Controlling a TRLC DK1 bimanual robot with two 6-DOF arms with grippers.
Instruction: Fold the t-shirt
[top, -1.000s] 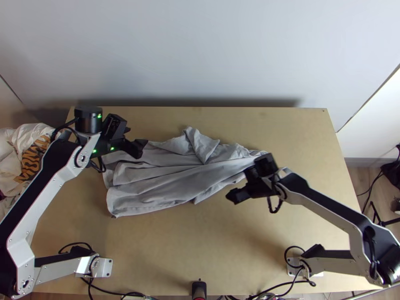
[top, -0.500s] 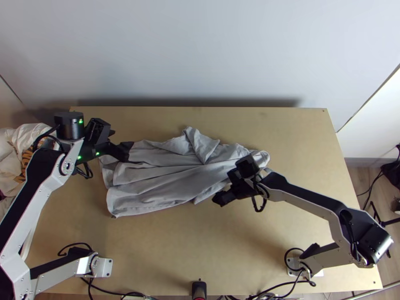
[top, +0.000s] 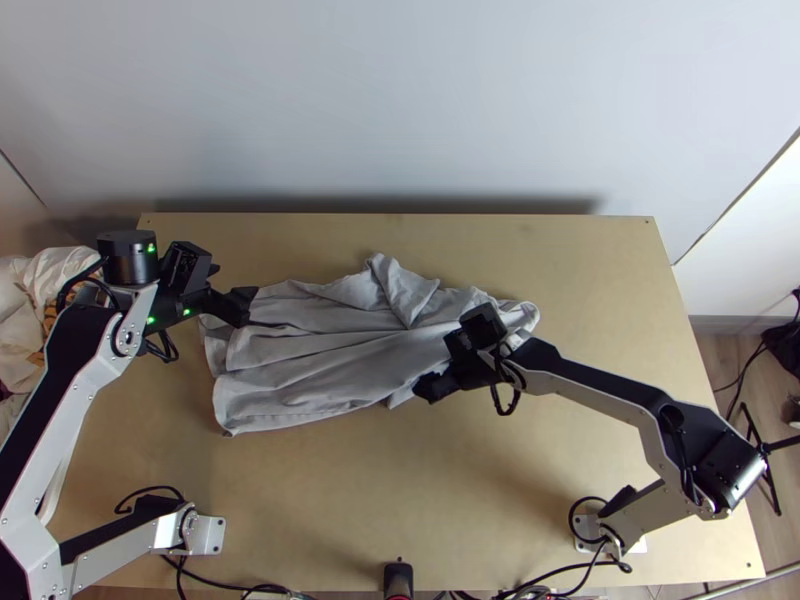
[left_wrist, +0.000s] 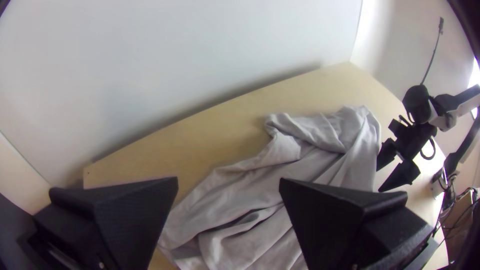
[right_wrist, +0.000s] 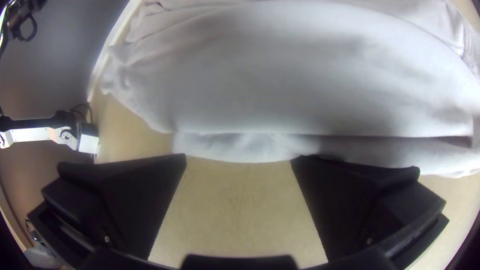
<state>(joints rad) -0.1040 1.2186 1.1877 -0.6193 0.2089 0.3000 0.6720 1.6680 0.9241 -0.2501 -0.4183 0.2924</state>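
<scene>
The grey t-shirt (top: 320, 350) lies bunched in long folds across the middle and left of the table. My left gripper (top: 243, 305) is over the shirt's left end in the top view; in its wrist view the left gripper (left_wrist: 228, 182) stands open, the cloth beyond and between its fingers. At the shirt's near right edge is my right gripper (top: 432, 388). The right wrist view shows the right gripper (right_wrist: 239, 159) open, with the cloth's layered edge (right_wrist: 250, 147) just beyond its fingertips and bare wood between them.
Light cloth with dark and orange print (top: 75, 275) is heaped off the table's left side. A wall (top: 400, 100) rises behind the far edge. Cables and a small black device (top: 398, 578) are at the near edge.
Both arms have moved left in the top view, the left one off part of the shirt toward its left end, the right one along the near edge. The shirt has kept its shape.
</scene>
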